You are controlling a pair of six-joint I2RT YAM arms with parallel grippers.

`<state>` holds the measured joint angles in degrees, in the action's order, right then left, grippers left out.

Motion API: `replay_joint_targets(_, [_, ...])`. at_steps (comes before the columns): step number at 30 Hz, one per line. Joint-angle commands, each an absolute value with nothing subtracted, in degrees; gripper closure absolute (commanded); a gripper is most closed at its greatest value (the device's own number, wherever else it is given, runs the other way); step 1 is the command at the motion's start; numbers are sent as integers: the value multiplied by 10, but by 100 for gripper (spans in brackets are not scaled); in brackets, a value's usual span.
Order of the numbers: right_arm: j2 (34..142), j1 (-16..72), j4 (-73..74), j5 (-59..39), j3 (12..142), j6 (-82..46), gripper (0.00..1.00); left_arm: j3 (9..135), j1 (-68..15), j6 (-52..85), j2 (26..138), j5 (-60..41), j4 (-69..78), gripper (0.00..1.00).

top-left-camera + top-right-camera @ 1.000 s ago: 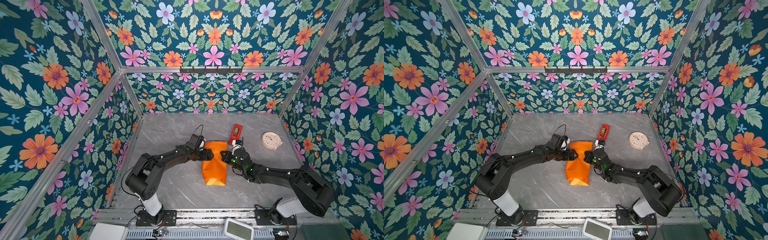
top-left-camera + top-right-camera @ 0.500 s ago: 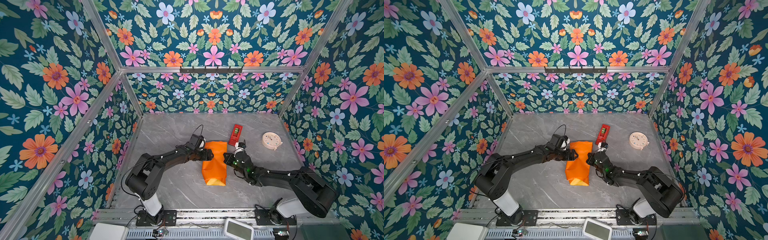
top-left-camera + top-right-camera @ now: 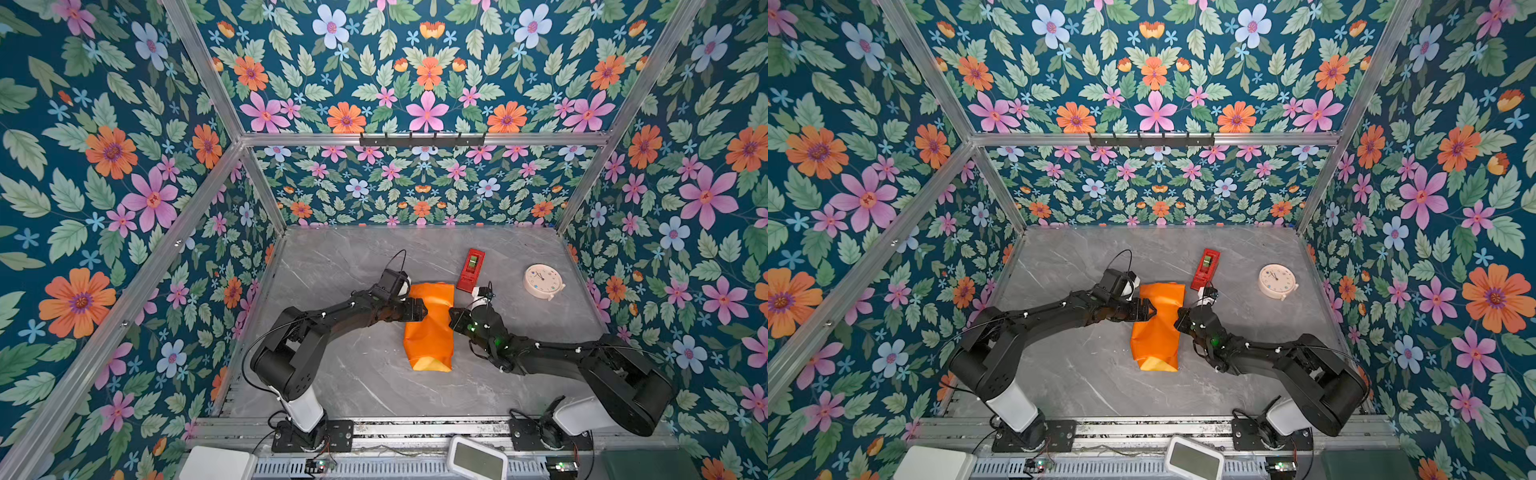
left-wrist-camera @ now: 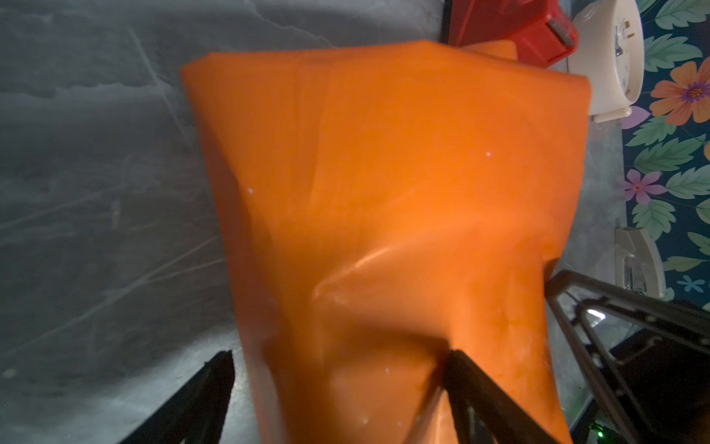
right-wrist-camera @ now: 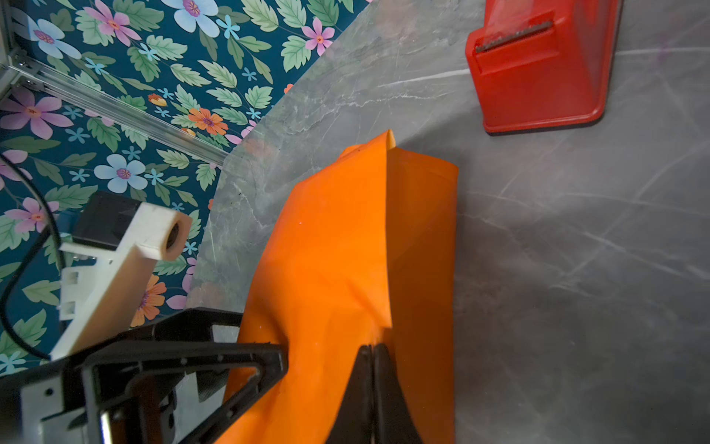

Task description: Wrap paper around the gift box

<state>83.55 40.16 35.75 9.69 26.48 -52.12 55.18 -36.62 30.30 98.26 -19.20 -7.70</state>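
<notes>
Paper (image 3: 430,332) lies at the middle of the table (image 3: 353,386) as a long bundle running near to far. Its glossy orange face is outward and a little yellow shows at its near end. We take the gift box to be inside, since no blue shows in any view. The left gripper (image 3: 419,311) reaches from the left across the far half of the bundle with its fingers (image 4: 472,380) spread wide, one on the orange top and the other over the table beside it, so it seems to press the wrap down rather than hold it. The right gripper (image 5: 372,348) meets the bundle's right edge with its jaws brought together at a raised fold; whether a layer is nipped between them we cannot tell. A red tape dispenser (image 3: 471,269) stands just beyond the far right corner, with a pale clock (image 3: 542,281) farther right. We judge the side flaps folded over and pinned, the ends not yet closed. The next move, we think, calls for one gripper pinning the overlap flat while the other fetches tape, so that the springy sheet cannot reopen.
</notes>
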Motion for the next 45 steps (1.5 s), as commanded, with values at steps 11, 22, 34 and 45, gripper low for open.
replay_joint_targets(11, [853, 409, 378, 105, 260, -514, 97, 541, -367, 282, 999, -116, -210, 13])
replay_joint_targets(22, [862, 420, 390, 105, 259, -528, 85, 540, -367, 281, 999, -117, -209, 13])
replay_joint_targets(34, [860, 431, 388, 109, 262, -542, 74, 539, -367, 280, 999, -117, -209, 13])
replay_joint_targets(45, [842, 436, 374, 122, 256, -557, 65, 537, -367, 280, 997, -117, -208, 13])
